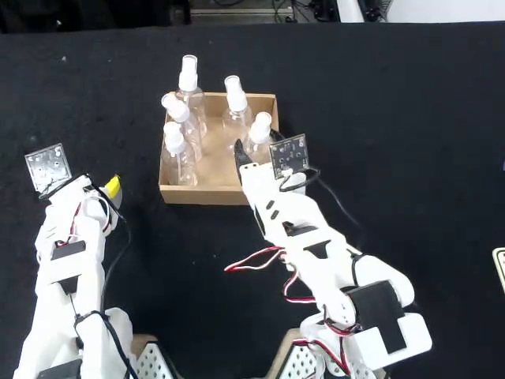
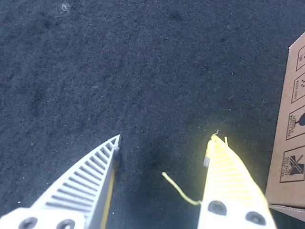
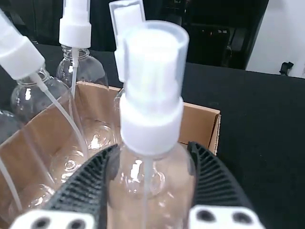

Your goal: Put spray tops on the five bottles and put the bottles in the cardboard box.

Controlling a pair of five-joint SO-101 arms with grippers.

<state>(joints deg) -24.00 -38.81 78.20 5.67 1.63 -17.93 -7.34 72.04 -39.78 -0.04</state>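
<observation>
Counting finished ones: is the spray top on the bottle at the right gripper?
On: the white spray top caps the bottle, its tube running down inside.

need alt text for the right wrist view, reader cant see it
A clear spray bottle with a white spray top is held between the right tool's black fingers, close to the camera. Behind it, more capped clear bottles stand in an open cardboard box on a black table.

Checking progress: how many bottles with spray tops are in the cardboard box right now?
5, all in the cardboard box: three bottles along its left side, one at back right, and the front-right bottle held by the right gripper.
</observation>
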